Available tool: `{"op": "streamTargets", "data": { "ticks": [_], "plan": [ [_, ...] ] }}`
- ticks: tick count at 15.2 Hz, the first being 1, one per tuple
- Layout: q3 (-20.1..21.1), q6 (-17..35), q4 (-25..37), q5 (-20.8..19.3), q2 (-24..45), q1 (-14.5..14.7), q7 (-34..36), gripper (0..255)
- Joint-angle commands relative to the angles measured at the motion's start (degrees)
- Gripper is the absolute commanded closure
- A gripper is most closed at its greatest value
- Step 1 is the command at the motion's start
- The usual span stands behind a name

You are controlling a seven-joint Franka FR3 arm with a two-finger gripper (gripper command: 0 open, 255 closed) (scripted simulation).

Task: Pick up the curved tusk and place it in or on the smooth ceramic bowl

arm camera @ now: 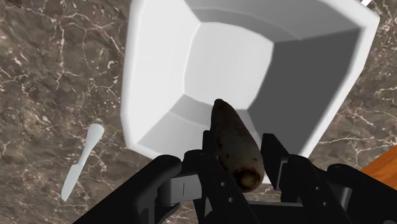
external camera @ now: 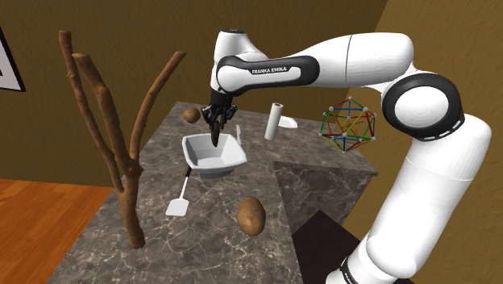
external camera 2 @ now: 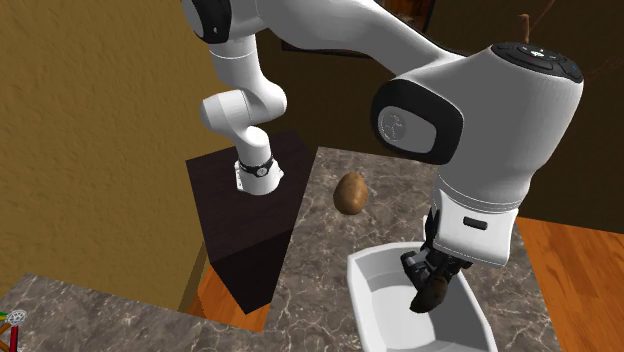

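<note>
A dark brown curved tusk (external camera: pixel 218 136) hangs point-down over the white, square-sided bowl (external camera: pixel 196 148) on the marble table. My black gripper (external camera: pixel 218 121) is shut on its thick end. The wrist view has the tusk (arm camera: pixel 233 141) clasped between both fingers, its tip aimed at the bowl's (arm camera: pixel 159 76) hollow. From the second exterior view, the gripper (external camera 2: pixel 432 275) holds the tusk (external camera 2: pixel 432 293) just above the bowl's (external camera 2: pixel 364 290) inside, apart from its floor.
A white spatula (external camera: pixel 180 198) lies beside the bowl. One potato (external camera: pixel 251 215) sits near the table's front, another (external camera: pixel 191 114) behind the bowl. A bare branch (external camera: pixel 113 137) stands at the shoulder view's left. A white cylinder (external camera: pixel 274 121) and a coloured rod ball (external camera: pixel 348 125) sit behind.
</note>
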Motion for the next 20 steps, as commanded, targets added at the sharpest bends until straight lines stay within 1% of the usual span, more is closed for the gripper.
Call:
{"op": "streamTargets", "data": {
  "ticks": [1, 4, 5, 10, 14, 20],
  "plan": [
    [0.0, 0.1, -0.1, 0.0, 0.0, 0.0, 0.0, 255],
    [0.0, 0.1, -0.1, 0.0, 0.0, 0.0, 0.0, 255],
    [0.0, 0.1, -0.1, 0.0, 0.0, 0.0, 0.0, 0],
    [0.0, 0.1, -0.1, 0.0, 0.0, 0.0, 0.0, 0],
    [0.3, -6.4, 4.6, 0.9, -2.0, 0.2, -0.6, 0],
    [0.3, -6.4, 4.6, 0.9, -2.0, 0.2, -0.6, 0]
  ]
}}
